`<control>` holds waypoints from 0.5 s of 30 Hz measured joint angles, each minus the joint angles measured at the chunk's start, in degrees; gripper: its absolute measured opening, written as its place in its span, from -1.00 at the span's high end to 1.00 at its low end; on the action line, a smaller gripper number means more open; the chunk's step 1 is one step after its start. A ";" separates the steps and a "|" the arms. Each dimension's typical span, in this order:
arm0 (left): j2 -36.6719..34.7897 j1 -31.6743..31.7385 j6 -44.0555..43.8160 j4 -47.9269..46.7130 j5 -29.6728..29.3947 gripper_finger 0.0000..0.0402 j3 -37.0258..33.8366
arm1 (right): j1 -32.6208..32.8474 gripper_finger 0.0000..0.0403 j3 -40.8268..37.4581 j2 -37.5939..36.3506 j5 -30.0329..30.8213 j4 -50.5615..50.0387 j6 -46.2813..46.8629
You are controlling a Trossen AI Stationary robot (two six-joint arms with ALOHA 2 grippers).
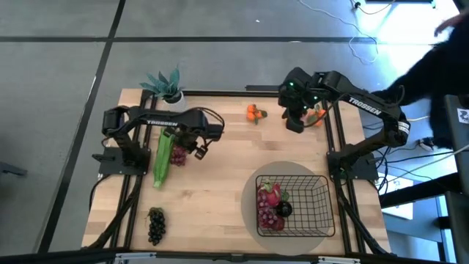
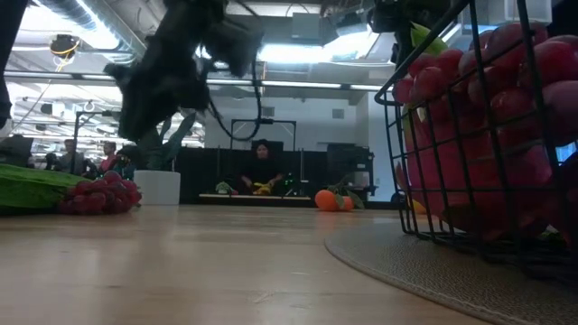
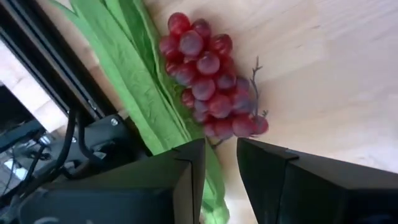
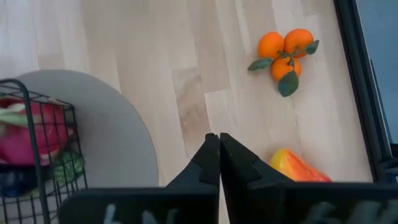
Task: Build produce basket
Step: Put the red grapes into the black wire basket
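Layout as seen from above. Far edge of table [image 1: 220, 183], left of centre: potted plant [image 1: 165, 86]. Right of it, also near far edge: tangerines [image 1: 254, 113], then mango [image 1: 316, 114] beside right gripper [image 1: 294, 125]. Left side: leafy stalk [image 1: 163, 155] touching grape bunch [image 1: 178, 154], under left gripper [image 1: 198, 150]. Near left corner: second grape bunch [image 1: 155, 224]. Near right: wire basket [image 1: 316, 209] on round mat [image 1: 249, 205], holding dragon fruit [image 1: 268, 194] and grapes [image 1: 268, 218].

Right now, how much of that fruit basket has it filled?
Partly. The basket holds a dragon fruit and grapes. The left end effector hangs open over the red grapes beside the green stalk. The tangerines, mango and dark grapes wait on the table.
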 joint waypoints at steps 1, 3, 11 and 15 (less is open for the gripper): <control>-0.03 -0.12 0.15 1.36 -0.15 0.60 -1.28 | 0.00 1.00 0.00 0.00 0.00 0.16 0.65; -0.05 -0.33 0.18 5.60 -0.19 0.60 -3.94 | 0.00 1.00 0.00 0.00 0.00 0.22 1.00; 0.00 -0.33 -1.69 10.78 -4.10 0.60 -9.35 | 0.00 1.00 0.00 0.00 0.00 0.43 2.01; 0.00 -0.34 -2.94 10.75 -4.10 0.60 -10.43 | 0.00 1.00 0.00 0.00 0.00 0.45 2.20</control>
